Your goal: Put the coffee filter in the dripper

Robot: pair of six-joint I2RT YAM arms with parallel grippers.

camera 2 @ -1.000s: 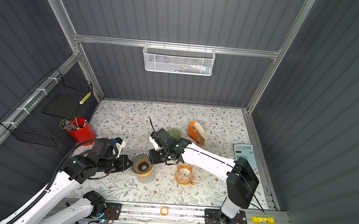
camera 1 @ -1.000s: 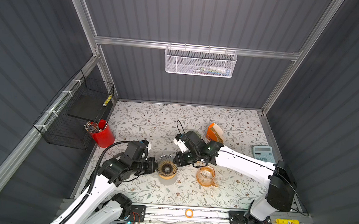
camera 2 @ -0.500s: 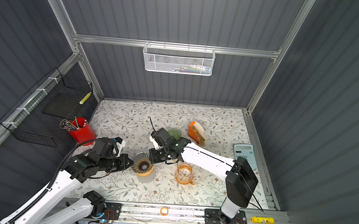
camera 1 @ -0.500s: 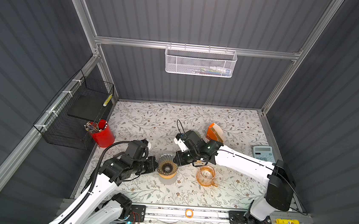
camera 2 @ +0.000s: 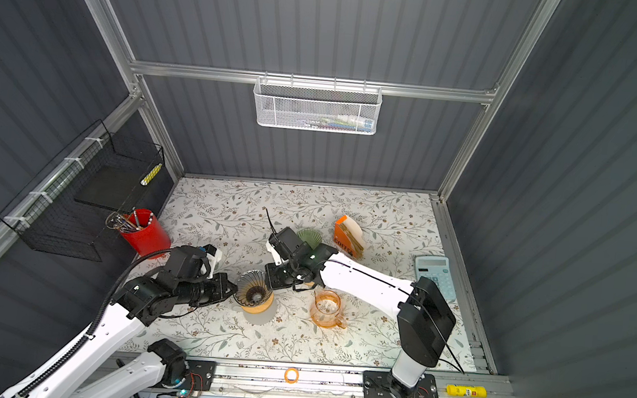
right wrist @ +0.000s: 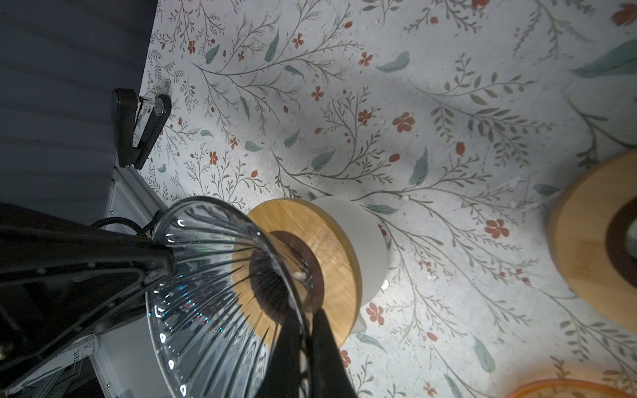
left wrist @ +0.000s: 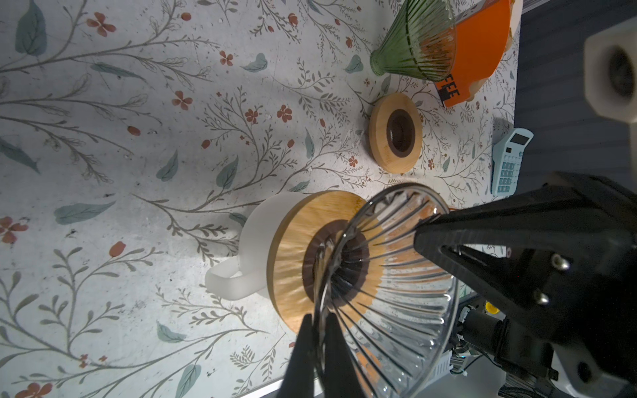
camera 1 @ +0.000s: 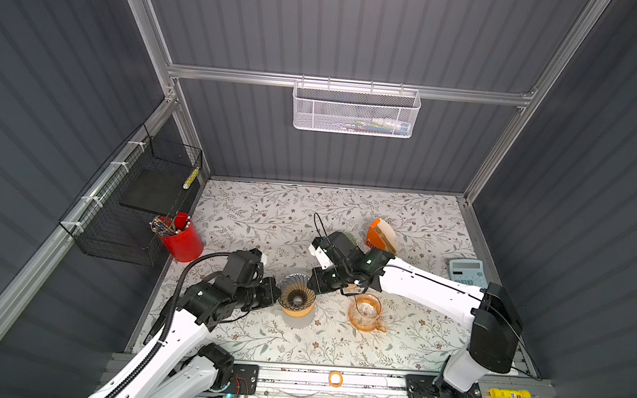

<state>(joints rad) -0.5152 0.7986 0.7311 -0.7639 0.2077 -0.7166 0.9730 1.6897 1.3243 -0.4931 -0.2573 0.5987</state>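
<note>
**Clear glass dripper** (camera 1: pixel 296 294): upright on a wooden collar (left wrist: pixel 293 248) over a white mug (left wrist: pixel 256 234), near centre of the floral bench (camera 1: pixel 268 211).
**Left gripper** (left wrist: pixel 317 322): jaws pinched tight on the dripper's left rim.
**Right gripper** (right wrist: pixel 306 318): jaws pinched likewise on the right rim.
**Coffee filter** (camera 1: pixel 386 228): white stack standing in an orange holder (camera 1: pixel 373 238), far right, well apart from the clear dripper.
**Green dripper** (camera 2: pixel 309 237): just left of the holder.
**Orange jug** (camera 1: pixel 366 312): near side, right of the clear dripper.
</note>
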